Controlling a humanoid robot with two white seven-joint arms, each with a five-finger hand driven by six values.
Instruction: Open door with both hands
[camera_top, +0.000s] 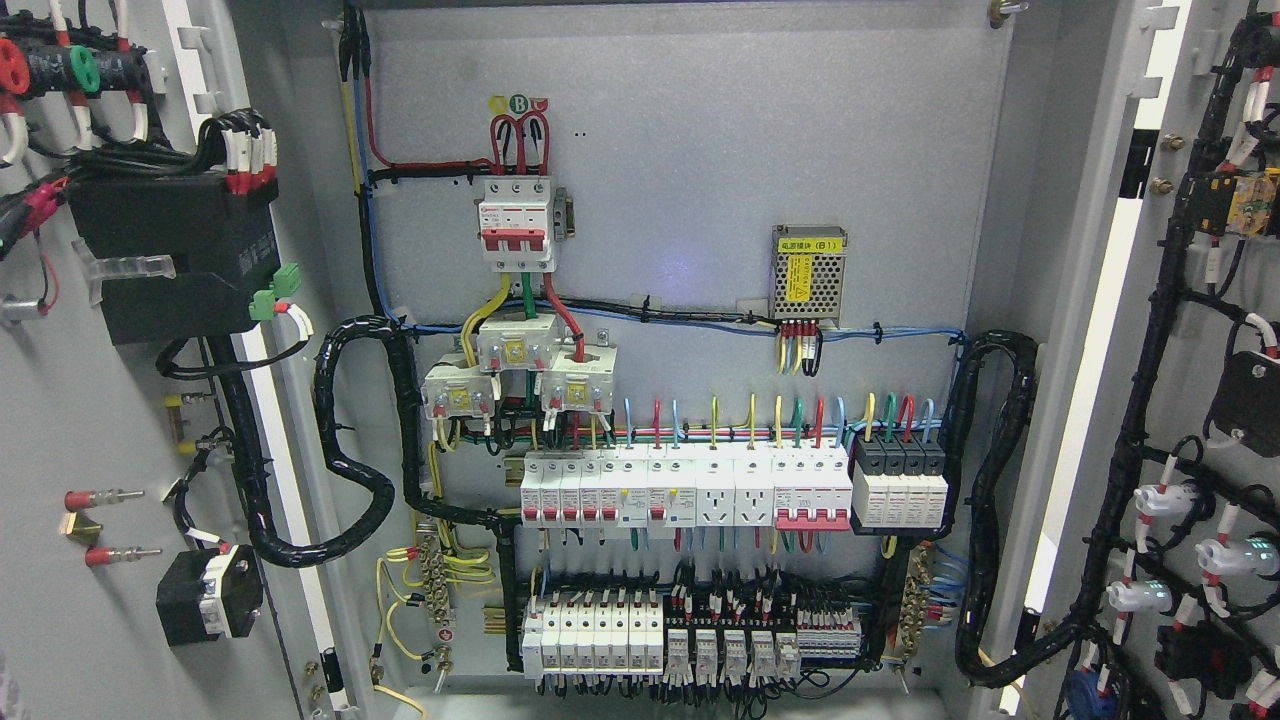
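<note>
Neither robot hand is seen anywhere in the head view, so nothing can be told of their fingers or of what they may hold.

At the left, the left door (90, 420) is seen swung wide, its inner face turned toward the camera. A black module (175, 250) is mounted on it, fed by a black cable loom (350, 440) that loops across the hinge gap, and 2 red-tipped studs (105, 525) are seen lower down beside a small black switch block (208, 597).

In the middle, the cabinet interior is fully exposed. A red-and-white main breaker (517, 225) is fitted near the top, a perforated power supply (809, 273) with a yellow label is set to its right, a row of white breakers (690, 490) is fixed below, and a terminal row (690, 640) runs along the bottom.

At the right, the right door (1090, 300) is likewise seen folded back, with its own black harness (1160, 350) and several white lamp holders (1170, 545) on the inner face.

The task is judged to be essentially done: both leaves are open and nothing further is shown to be left, apart perhaps from widening them. No obstacle is seen in front of the opening; only the 2 cable looms at the hinges could be strained if the doors were pushed further.
</note>
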